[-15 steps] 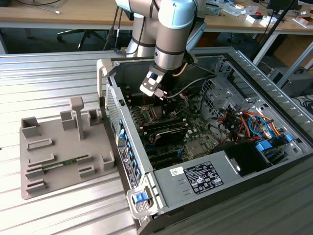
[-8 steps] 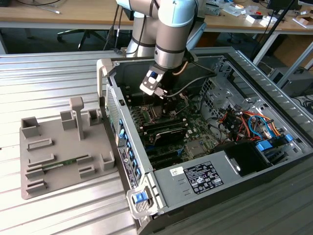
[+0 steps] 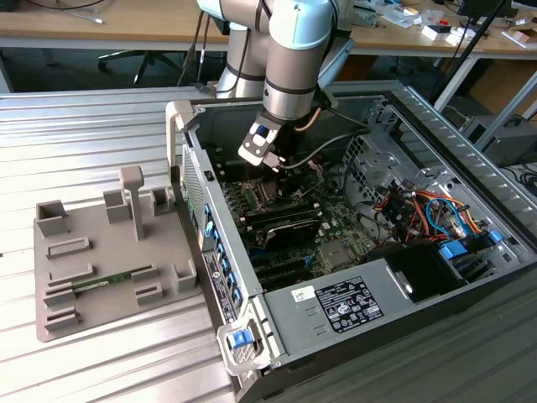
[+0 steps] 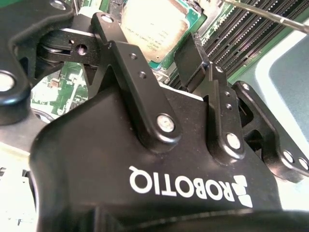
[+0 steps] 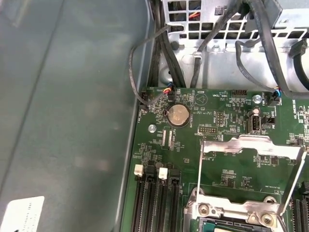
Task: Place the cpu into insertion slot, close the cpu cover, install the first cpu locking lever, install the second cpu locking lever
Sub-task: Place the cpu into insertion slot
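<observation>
1 cpu [image 4: 154, 24] lies beside the gripper [image 4: 145, 36], cpu cover [image 5: 251, 145] raised

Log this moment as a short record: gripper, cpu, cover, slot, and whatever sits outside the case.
gripper: low inside the open computer case, over the green board
cpu: just beyond the gripper, pale metal top showing; held or seated, cannot tell
cpu cover: swung open, raised off the slot
insertion slot: uncovered, beside the cover's hinge
fixture tray: grey, on the table at the exterior view's left of the case, with a green memory stick in it
</observation>
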`<state>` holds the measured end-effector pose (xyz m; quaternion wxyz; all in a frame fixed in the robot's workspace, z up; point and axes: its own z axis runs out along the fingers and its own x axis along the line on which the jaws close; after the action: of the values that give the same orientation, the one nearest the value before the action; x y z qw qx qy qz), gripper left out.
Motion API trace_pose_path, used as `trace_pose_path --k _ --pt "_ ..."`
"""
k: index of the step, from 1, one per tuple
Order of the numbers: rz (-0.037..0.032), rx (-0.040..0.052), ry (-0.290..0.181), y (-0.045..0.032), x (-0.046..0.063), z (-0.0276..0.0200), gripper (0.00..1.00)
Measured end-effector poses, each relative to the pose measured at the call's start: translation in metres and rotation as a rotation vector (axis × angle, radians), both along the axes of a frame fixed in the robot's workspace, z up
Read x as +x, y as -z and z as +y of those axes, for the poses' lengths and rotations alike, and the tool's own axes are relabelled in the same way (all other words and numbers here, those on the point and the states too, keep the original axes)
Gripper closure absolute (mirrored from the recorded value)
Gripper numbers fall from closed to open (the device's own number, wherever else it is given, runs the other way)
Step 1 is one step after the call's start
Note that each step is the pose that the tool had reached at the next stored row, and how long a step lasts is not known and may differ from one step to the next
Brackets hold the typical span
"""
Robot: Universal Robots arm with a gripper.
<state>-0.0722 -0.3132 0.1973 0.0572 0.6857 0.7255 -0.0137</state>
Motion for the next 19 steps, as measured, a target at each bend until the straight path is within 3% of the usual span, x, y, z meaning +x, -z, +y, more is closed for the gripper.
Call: trace_pose_path --k 6,8,19 --pt "-0.0001 0.0004 0.0 0.0002 0.0 0.0 0.38" --pt "-0.0001 0.0005 0.0 0.0003 0.0001 0.0 0.45" --pt "-0.0004 0.0009 0.0 -0.0011 0.0001 0.0 0.45"
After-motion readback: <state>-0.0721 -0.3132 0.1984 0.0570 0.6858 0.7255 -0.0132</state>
